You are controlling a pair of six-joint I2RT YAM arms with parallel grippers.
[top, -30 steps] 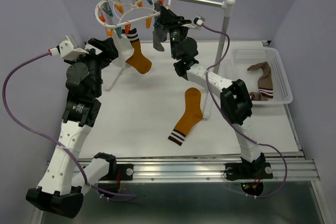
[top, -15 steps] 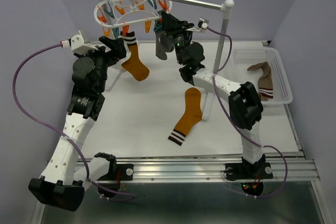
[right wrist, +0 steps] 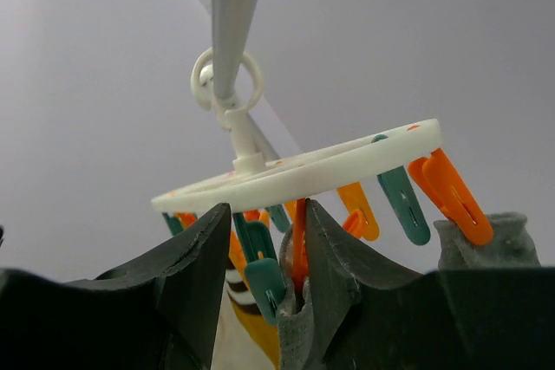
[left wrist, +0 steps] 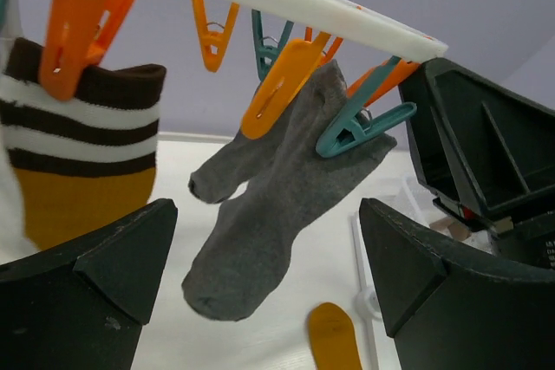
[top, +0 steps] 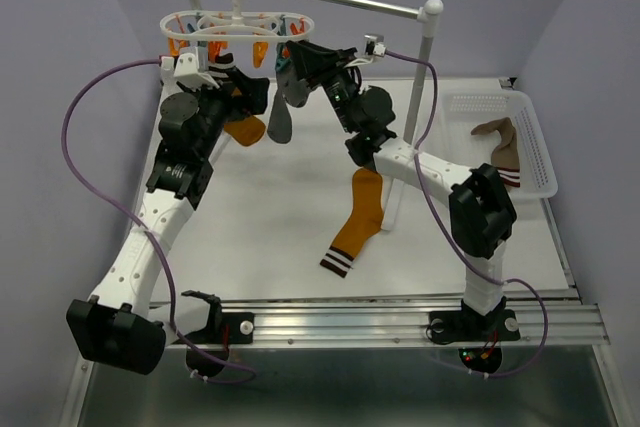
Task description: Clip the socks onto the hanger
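Grey sock [left wrist: 277,205] hangs centre frame under hanger [right wrist: 303,172]; right gripper [right wrist: 266,210] part open around orange clip [right wrist: 299,244]; left gripper [left wrist: 267,210] wide, empty. We fear drop if clip misses cuff.

No text, label, brand name, number or sign can be read in any of the three views
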